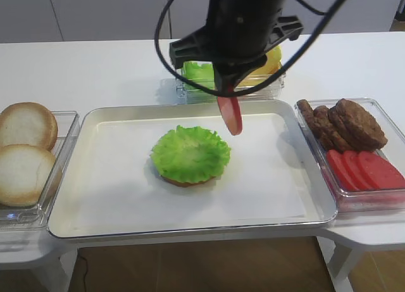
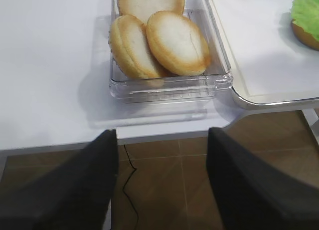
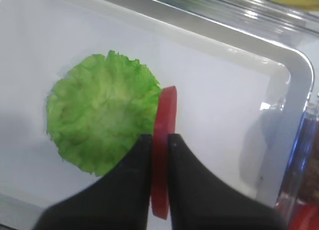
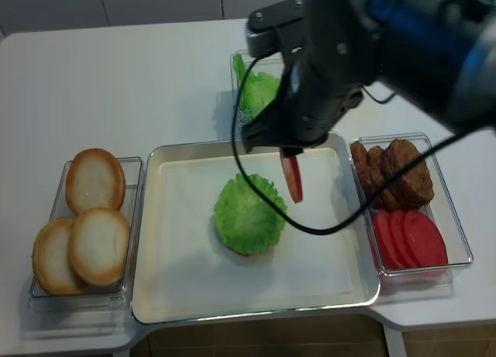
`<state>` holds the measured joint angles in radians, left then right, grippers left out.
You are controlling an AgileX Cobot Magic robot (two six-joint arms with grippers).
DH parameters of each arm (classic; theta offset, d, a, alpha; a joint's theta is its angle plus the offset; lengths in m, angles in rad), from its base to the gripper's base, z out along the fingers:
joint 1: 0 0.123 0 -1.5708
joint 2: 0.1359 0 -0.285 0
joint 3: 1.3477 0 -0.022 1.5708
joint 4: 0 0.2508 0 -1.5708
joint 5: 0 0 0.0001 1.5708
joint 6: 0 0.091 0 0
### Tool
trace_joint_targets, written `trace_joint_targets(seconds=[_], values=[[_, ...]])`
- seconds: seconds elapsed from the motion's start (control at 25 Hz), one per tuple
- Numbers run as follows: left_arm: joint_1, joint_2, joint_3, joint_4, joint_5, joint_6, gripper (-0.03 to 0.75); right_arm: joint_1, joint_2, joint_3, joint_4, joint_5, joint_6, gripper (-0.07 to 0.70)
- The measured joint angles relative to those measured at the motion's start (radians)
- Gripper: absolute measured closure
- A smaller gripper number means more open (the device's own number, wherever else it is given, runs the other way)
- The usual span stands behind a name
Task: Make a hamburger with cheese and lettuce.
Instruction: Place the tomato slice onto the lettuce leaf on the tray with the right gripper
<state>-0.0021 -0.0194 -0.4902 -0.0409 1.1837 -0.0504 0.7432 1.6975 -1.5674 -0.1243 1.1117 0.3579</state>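
The hamburger (image 1: pixel 190 154), a tan bun base under a frilly green lettuce leaf, lies in the middle of the metal tray (image 1: pixel 114 197). My right gripper (image 3: pixel 159 137) is shut on a round red slice (image 3: pixel 165 110), held on edge above the tray just right of the hamburger (image 3: pixel 102 117). Spare lettuce (image 1: pixel 197 73) and yellow cheese (image 1: pixel 271 61) sit in a clear box behind the tray, the cheese mostly hidden by my arm. My left gripper (image 2: pixel 162 135) is open and empty, over the floor in front of the bun box.
Pale bun halves (image 1: pixel 25 149) fill a clear box left of the tray. A clear box on the right holds brown patties (image 1: pixel 345 124) and more red slices (image 1: pixel 364 168). The table's front edge (image 2: pixel 149 135) runs close below the bun box.
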Motion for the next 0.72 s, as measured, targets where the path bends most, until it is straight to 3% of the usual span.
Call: trace_joint_targets(seconds=[0.2,0.72], values=[[0.000,0.000,0.000,0.000,0.000,0.000,0.292,0.043,0.116,-0.070,-0.067,0.019,0.000,0.574],[0.000,0.000,0.000,0.000,0.000,0.000,0.292,0.076,0.197,-0.078,-0.130,0.015,0.005,0.574]])
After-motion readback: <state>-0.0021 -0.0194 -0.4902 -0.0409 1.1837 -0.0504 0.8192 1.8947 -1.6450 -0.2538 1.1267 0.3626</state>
